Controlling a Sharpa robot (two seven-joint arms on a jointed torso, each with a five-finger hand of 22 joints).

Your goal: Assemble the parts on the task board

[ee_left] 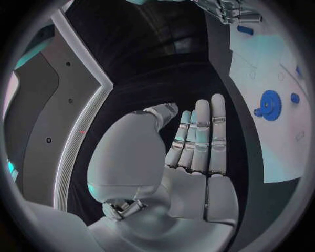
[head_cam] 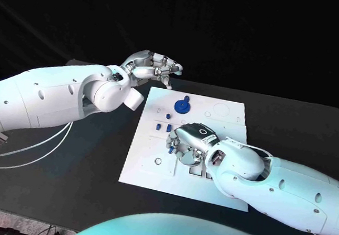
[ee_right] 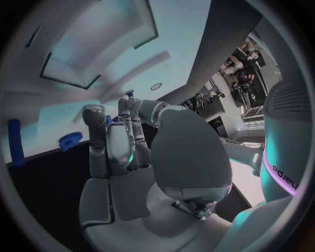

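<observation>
**A:** So how far along is the board reckoned to be? Asking since the white board [head_cam: 218, 114] is seen lying in the middle of the black table [head_cam: 297, 130].

**B:** Early-to-middle, it'd be guessed. One blue gear [head_cam: 183, 105] is seated near the far end of the board, and a few small blue pegs [head_cam: 161, 127] are stood just below it. More blue bits are glimpsed near the edge of the board by the right hand [head_cam: 190, 145], partly hidden, so whether those are seated can't be told.

**A:** And the hands?

**B:** The right hand is lowered over the middle of the board with its fingers curled down. In the right wrist view a tiny blue piece [ee_right: 129, 93] is seen at the fingertips [ee_right: 123, 102], so it's taken to be pinched there, probably about to be placed. The left hand [head_cam: 152, 66] is parked off the far left corner of the board, nothing held; in its wrist view the fingers are stretched out straight, side by side.

**A:** What's left then?

**B:** Several round outlines and slots on the board are still unfilled, so plenty of placing is judged to remain.
</observation>
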